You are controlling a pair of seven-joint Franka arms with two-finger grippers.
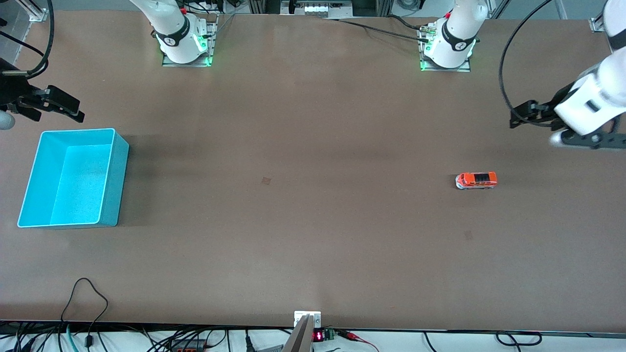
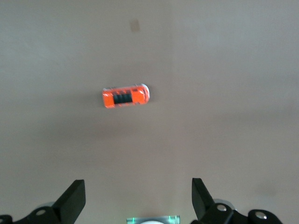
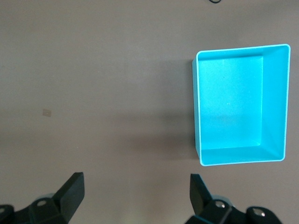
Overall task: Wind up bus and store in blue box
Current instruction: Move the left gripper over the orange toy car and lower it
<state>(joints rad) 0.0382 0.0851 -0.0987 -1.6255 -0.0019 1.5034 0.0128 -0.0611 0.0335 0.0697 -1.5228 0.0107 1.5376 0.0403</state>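
The left gripper [image 1: 519, 116] hung in the air over the table [image 1: 313, 234] at the left arm's end, and its two dark fingers [image 2: 72, 201] stood wide apart with nothing between them. The left wrist view showed both fingertips with only bare table between them. This gripper touched nothing.

The right gripper [image 1: 66, 108] hung over the table at the right arm's end. Its fingers [image 3: 70, 192] were also spread wide and held nothing. It was up in the air just beside the blue box [image 1: 117, 181], by the box's short wall that faces the robots' bases.

The blue box stood on the table at the right arm's end, upright, with its open side up. Its inside was in view in the right wrist picture [image 3: 273, 102], and it had a pale rim all around.

The bus [image 1: 476, 180] stood on its wheels on the table, well apart from the blue box, toward the left arm's end. It was an orange toy with a dark roof panel and a white-grey front end, and this front end pointed toward the blue box. The bus [image 2: 125, 96] was free, with no gripper touching it, and it lay outside the box. A small darker mark [image 1: 266, 180] was on the table between the blue box and the bus.
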